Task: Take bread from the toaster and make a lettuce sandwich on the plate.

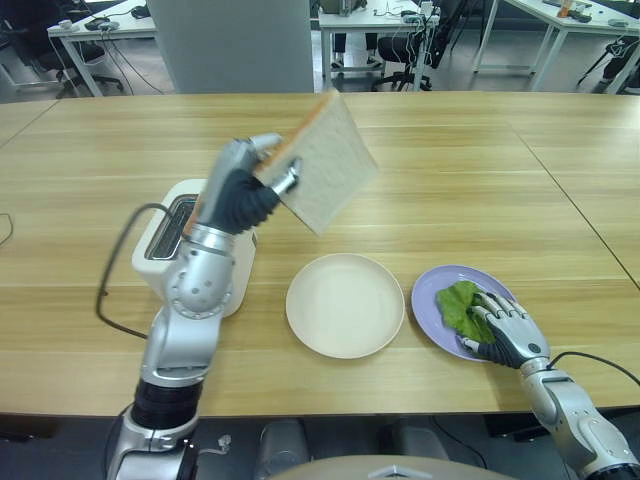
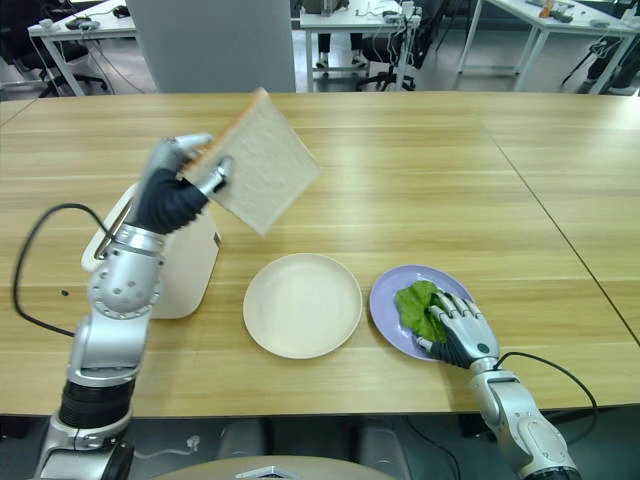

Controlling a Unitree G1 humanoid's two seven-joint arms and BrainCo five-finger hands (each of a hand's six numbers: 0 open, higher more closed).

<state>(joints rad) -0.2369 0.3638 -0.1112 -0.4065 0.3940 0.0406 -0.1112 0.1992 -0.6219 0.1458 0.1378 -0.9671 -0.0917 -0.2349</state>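
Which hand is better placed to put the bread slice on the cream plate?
Left. The left hand holds the bread slice, raised beside the cream plate. The right hand lies on the lettuce on the purple plate, farther away.

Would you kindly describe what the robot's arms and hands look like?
Both arms are silver metal with rounded joint housings; the left arm has a black ribbed band low down. The left hand and right hand show silver plates over dark grey. A thin black cable loops by the right wrist.
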